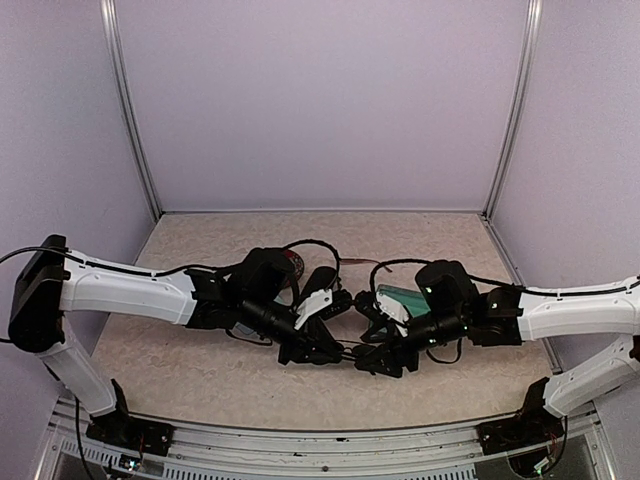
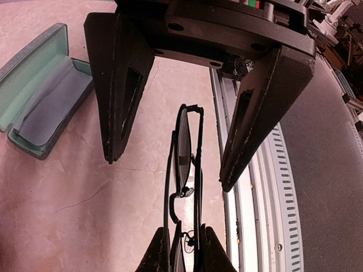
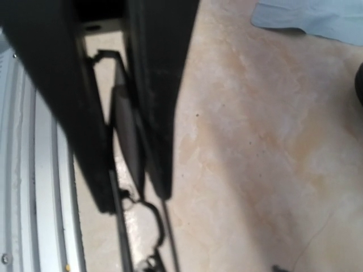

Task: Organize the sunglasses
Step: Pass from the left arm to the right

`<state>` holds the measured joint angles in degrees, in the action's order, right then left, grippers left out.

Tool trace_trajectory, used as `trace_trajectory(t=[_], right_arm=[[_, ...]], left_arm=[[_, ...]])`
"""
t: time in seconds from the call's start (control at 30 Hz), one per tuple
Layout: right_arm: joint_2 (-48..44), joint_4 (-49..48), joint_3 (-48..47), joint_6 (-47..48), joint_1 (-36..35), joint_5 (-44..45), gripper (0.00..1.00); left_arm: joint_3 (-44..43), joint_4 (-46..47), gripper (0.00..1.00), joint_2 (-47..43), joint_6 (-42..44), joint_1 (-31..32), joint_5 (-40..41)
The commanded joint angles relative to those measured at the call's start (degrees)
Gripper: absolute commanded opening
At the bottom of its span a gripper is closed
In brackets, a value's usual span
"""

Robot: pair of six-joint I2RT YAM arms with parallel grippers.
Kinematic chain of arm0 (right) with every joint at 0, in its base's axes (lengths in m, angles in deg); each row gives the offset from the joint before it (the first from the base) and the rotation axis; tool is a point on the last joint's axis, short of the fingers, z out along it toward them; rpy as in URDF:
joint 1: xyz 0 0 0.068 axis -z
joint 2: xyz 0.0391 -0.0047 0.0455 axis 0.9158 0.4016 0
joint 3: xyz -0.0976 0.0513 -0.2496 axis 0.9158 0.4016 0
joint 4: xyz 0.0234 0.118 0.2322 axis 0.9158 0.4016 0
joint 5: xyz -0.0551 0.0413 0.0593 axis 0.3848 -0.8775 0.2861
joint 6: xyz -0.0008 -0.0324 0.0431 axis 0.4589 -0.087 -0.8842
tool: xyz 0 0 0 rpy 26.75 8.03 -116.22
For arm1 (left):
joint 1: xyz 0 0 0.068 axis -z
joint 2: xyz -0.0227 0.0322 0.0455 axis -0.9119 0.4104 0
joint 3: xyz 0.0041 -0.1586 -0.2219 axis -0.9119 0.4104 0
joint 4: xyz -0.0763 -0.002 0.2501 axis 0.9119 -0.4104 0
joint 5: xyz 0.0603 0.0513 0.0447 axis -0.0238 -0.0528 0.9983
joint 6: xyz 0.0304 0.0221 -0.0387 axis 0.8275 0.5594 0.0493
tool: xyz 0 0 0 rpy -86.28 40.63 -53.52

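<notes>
- My left gripper [image 2: 185, 229] is pinched down on one end of the black sunglasses [image 2: 184, 148]. In the left wrist view its two fingertips press the frame from both sides.
- The pair is folded and I see it edge-on, running lengthways from that grip toward the right gripper [image 2: 168, 174].
- The right gripper faces the left one with its jaws apart. They straddle the far end of the frame with clear space on each side, and touch nothing that I can see.
- The glasses are held over the table [image 2: 85, 215], just inside the metal rail [image 2: 266, 198] at the near edge and roughly parallel to it.
- From the top camera the left arm [image 1: 130, 290] and the right arm [image 1: 570, 310] meet at mid-table. Their wrists cover the glasses, so I read nothing of the grip from there.
- The right wrist view is blurred; it shows the same frame between two dark fingers and nothing finer.
- An open case [image 2: 39, 96] with a green lining lies flat on the table, well off to the far side of the glasses.
- A light-blue cloth [image 3: 317, 20] lies on the table, apart from the grippers.
- A reddish-brown shape [image 1: 292, 263] peeks from behind the left arm — too hidden for me to call it the second pair.
</notes>
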<state>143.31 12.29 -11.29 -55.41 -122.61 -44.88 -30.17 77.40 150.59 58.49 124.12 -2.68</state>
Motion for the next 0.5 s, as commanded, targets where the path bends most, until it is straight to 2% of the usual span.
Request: trace_trajectory(t=[0.0, 0.47], right_arm=[[0.32, -2.28, -1.22, 1.00, -0.77, -1.40, 0.62], [1.88, -3.52, -1.56, 1.50, -2.61, -0.68, 0.49]], left_arm=[[-2.19, 0.70, 0.09, 0.95, 2.13, 0.28, 0.25], [-1.38, 4.00, 0.09, 0.82, 0.36, -0.55, -1.49]])
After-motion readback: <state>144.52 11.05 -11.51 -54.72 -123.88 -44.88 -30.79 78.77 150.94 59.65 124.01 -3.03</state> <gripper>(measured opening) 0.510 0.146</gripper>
